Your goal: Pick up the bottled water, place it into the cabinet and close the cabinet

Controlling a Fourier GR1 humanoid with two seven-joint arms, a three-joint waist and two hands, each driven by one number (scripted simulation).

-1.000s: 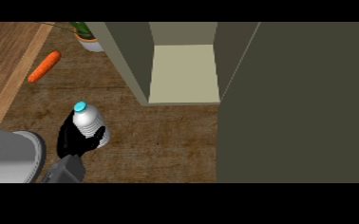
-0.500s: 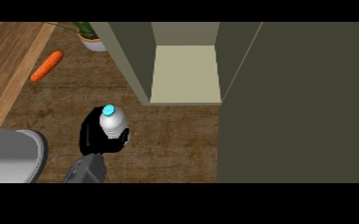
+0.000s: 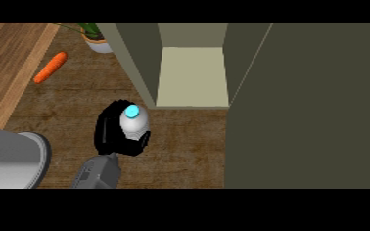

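Note:
The bottled water [image 3: 136,124] is a pale bottle with a cyan cap, seen from above. My left hand [image 3: 108,129] is shut on it, black fingers curled round its body. The bottle stands upright in the hand over the wooden counter, just in front of and slightly left of the cabinet's [image 3: 192,76] open compartment with its pale shelf floor. The cabinet door [image 3: 300,107] stands open and fills the right side of the view. My right hand does not show.
An orange carrot [image 3: 51,67] lies at the left on the counter [image 3: 65,107]. A potted plant [image 3: 94,36] stands at the back, left of the cabinet wall. A large grey rounded object [image 3: 22,159] sits at the lower left edge.
My left hand has carried the bottle to the right and farther away, closer to the cabinet opening. Carrot, plant and door have not moved.

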